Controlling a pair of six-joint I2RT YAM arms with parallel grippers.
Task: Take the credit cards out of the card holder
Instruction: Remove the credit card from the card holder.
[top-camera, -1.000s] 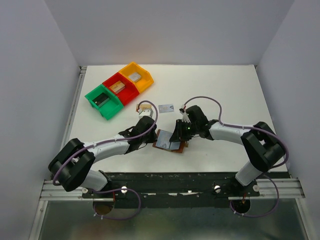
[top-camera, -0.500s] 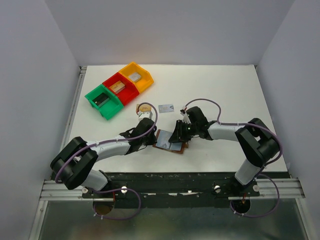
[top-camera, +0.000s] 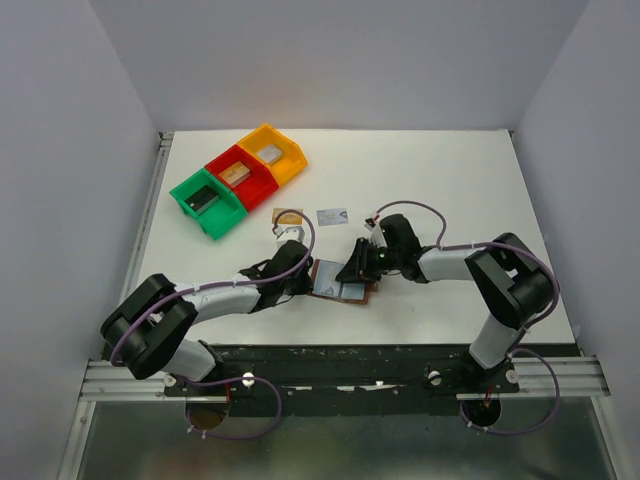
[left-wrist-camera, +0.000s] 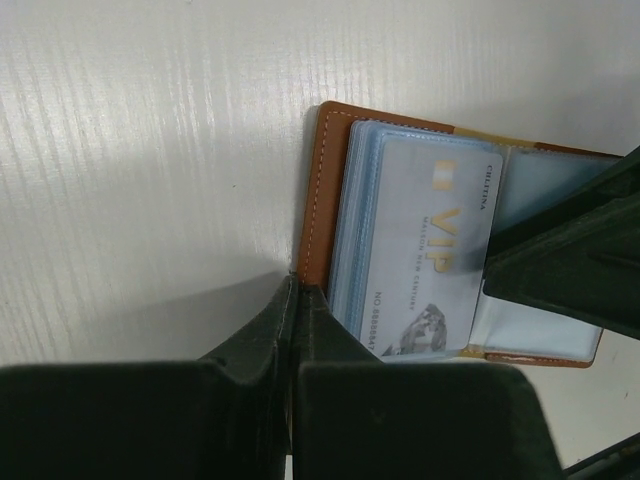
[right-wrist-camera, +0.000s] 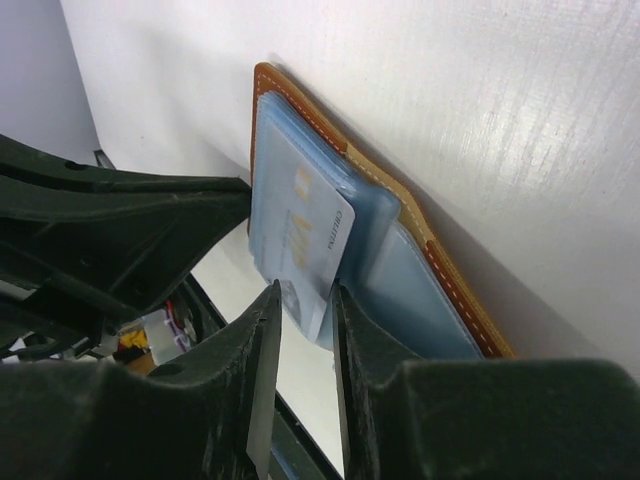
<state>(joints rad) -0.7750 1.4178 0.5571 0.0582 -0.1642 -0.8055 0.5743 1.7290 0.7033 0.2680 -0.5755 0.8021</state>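
We find the brown stitched-leather card holder open on the white table, left gripper clenched at its edge. Only the right wrist view shows the right gripper straddling a glossy silvery-blue card; grip unclear.

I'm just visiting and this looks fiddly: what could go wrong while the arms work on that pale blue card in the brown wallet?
The right gripper straddles only a corner of the silvery light-blue VIP card, so a pinch there may slip off or bend it. The left gripper, shut, rests at just the edge of the brown leather bifold card holder, so the holder might slide or lift with the card.
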